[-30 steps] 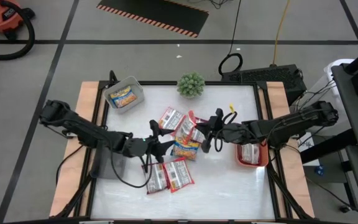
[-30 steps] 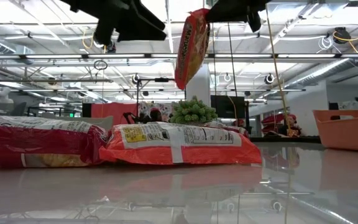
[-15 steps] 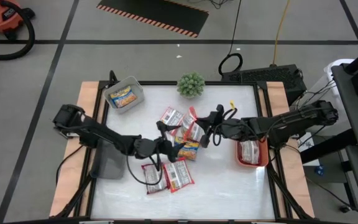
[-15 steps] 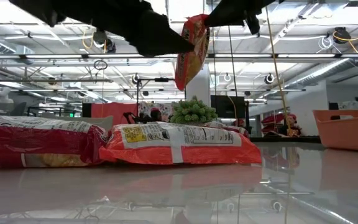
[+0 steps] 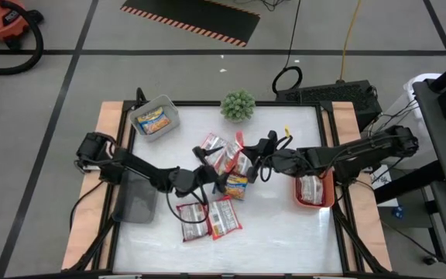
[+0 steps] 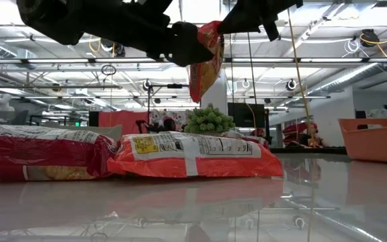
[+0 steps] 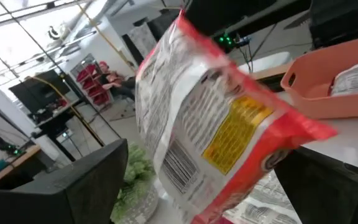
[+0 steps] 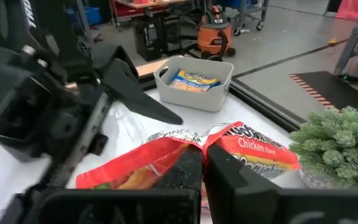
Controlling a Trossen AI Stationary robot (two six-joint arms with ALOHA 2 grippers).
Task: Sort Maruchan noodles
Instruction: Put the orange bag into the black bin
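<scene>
A red-and-white noodle packet [image 6: 205, 64] hangs in the air over the table's middle, below my shut right gripper [image 5: 254, 160]. My left gripper [image 5: 218, 172] is open and has come in from the table's left. In the left wrist view its two fingers [image 7: 92, 186] stand on either side of the hanging packet [image 7: 210, 118]. More packets lie flat on the table: two red ones [image 5: 210, 218] near the front, a yellow one [image 5: 234, 185] and red ones [image 5: 214, 145] under the grippers. My right gripper pinches the red packet's crimped top edge [image 8: 191, 148] between both fingers, coming level from the table's right. The packet is lifted clear and hangs slightly tilted below the fingers [image 6: 207, 40]. My left gripper: whether its fingers touch the packet, I cannot tell.
A grey bin [image 5: 155, 118] at the far left holds a yellow packet. An orange bin [image 5: 314, 191] at the right edge holds a red-and-white packet. A green potted plant [image 5: 238, 105] stands at the far edge. An empty grey bin stands at the left edge.
My left gripper has moved toward the table's right and up to the hanging packet, until its fingers flank it. My right gripper has kept the packet lifted, nearly still.
</scene>
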